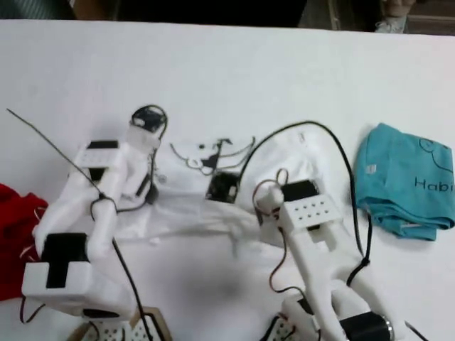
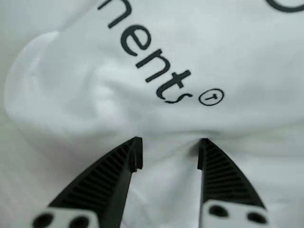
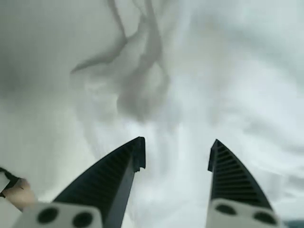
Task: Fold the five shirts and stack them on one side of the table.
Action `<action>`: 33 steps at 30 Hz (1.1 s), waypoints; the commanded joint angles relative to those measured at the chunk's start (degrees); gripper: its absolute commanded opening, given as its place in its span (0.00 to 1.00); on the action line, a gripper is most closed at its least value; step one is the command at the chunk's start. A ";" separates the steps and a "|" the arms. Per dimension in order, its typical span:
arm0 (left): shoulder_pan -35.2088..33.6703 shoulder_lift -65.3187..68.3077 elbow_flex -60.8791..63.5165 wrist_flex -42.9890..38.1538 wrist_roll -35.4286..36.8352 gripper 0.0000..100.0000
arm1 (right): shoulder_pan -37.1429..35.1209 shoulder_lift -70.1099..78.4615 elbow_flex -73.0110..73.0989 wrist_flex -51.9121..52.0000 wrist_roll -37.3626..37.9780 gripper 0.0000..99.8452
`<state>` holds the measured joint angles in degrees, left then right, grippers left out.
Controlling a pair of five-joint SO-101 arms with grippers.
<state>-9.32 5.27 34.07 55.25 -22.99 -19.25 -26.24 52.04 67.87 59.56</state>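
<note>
A white shirt (image 1: pixel 186 212) with black print lies spread and wrinkled in the middle of the white table. My left gripper (image 2: pixel 168 154) is open just over its printed part (image 2: pixel 156 61), fingertips on either side of a soft fold. My right gripper (image 3: pixel 175 154) is also open, low above a bunched, creased part of the same shirt (image 3: pixel 142 90). In the high view the left arm (image 1: pixel 106 177) comes in over the shirt's left side and the right arm (image 1: pixel 306 213) over its right side. A folded teal shirt (image 1: pixel 405 181) lies at the right edge. A red shirt (image 1: pixel 14 234) lies crumpled at the left edge.
Both arm bases stand at the table's near edge, with black and red cables (image 1: pixel 334 149) looping over the shirt. The table's far half (image 1: pixel 227 64) is bare white surface.
</note>
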 commanded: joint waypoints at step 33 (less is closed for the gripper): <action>0.09 0.44 -0.66 -0.62 0.18 0.21 | -0.40 -1.54 9.93 -12.53 -6.86 0.02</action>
<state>-9.32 5.27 34.07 55.25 -22.99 -19.25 -26.24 62.07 56.00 53.05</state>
